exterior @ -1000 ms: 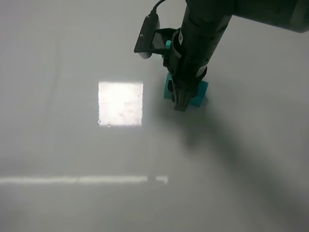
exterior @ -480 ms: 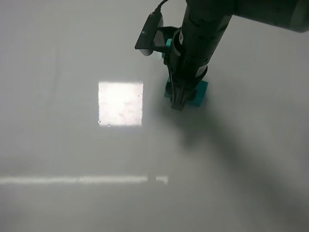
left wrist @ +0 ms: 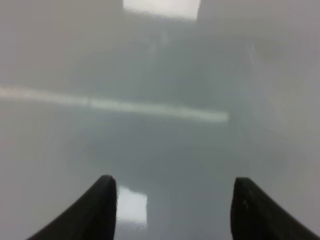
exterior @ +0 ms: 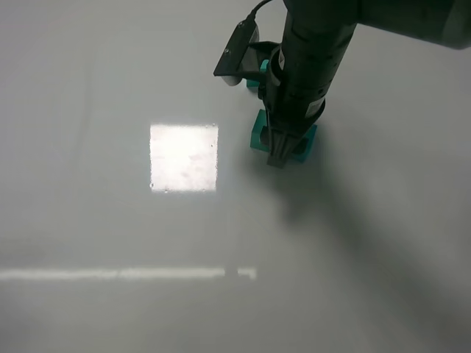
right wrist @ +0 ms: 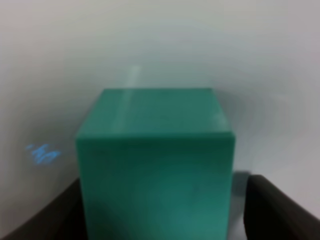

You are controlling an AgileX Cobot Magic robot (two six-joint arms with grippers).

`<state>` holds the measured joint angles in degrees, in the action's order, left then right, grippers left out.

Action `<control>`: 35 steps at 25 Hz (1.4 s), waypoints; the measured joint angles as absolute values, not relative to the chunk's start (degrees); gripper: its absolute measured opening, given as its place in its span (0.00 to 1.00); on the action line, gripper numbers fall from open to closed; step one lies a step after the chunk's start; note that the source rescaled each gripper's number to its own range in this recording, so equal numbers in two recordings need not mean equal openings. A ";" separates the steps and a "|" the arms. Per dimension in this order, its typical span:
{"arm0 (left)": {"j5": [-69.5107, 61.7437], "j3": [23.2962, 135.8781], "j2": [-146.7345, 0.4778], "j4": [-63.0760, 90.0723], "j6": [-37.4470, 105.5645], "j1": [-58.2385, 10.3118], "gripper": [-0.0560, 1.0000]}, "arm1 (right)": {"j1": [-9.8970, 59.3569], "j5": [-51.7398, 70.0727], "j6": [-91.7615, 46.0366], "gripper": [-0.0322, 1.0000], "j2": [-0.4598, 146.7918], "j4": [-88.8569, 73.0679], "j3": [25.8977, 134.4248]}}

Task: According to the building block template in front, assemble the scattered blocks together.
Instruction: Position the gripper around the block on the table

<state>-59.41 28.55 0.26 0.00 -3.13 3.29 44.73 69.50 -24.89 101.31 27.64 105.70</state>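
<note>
Bracketing a small sea-green matte cube with the right claw, the dark jaws on either side of it. Showing a thin sliver of light along one jaw, so not telling for certain whether gripping or merely straddling. Resting that cube on the pale grey tabletop, just beside a small teal-blue matte cube, both just right of a bright square patch of glare in the high view. Hiding the seam between the two under the arm, so not saying whether touching or apart. Not making out the two-cube template bar separately anywhere. Hanging the left claw above the tabletop, out of the high view, jaws spread wide, holding nothing.

Judging the step as bringing the sea-green cube flush against the teal-blue one. For doing it well:
- squeezing on two opposite flat faces, centred;
- sliding low and straight;
- squaring the faces before contact, avoiding a corner-first nudge that spins the loose neighbour;
- letting go only once aligned, then lifting straight up.

Finding no tray, box or bin in any view.
</note>
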 joint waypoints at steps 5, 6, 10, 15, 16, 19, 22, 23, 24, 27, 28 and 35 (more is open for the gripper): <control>-59.41 28.55 0.26 0.32 -3.13 3.29 0.30 | 44.73 69.52 -24.60 0.59 101.31 27.64 105.70; -59.41 28.55 0.26 0.32 -3.13 3.29 0.30 | 44.73 69.52 -24.55 0.57 101.31 27.64 105.70; -59.41 28.55 0.26 0.32 -3.13 3.29 0.30 | 44.73 69.71 -24.43 0.16 101.31 27.32 105.70; -59.41 28.55 0.26 0.00 -3.13 3.29 0.30 | 44.73 69.77 -24.79 0.04 101.31 26.75 105.70; -59.41 28.55 0.26 0.32 -3.13 3.29 0.30 | 44.73 69.77 -24.96 0.04 101.31 26.68 105.70; -59.41 28.55 0.26 0.32 -3.13 3.29 0.30 | 44.73 69.90 -26.27 0.04 101.31 26.55 105.70; -59.41 28.55 0.26 0.00 -3.13 3.29 0.30 | 44.73 70.01 -29.19 0.04 100.91 26.08 105.70; -59.41 28.55 0.26 0.32 -3.13 3.29 0.30 | 44.85 70.01 -30.35 0.04 100.62 25.95 105.63; -59.41 28.55 0.26 0.32 -3.13 3.29 0.30 | 44.92 70.03 -31.58 0.04 99.99 25.65 105.59; -59.41 28.55 0.26 0.00 -3.13 3.29 0.30 | 45.09 70.08 -38.62 0.04 97.45 23.73 105.59; -59.41 28.55 0.26 0.32 -3.13 3.29 0.30 | 45.15 70.08 -40.59 0.04 96.70 23.24 105.59; -59.41 28.55 0.26 0.00 -3.13 3.29 0.30 | 45.22 70.19 -45.89 0.04 95.95 22.88 105.28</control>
<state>-59.41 28.55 0.26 0.00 -3.13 3.29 45.22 70.19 -45.89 95.95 22.88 105.28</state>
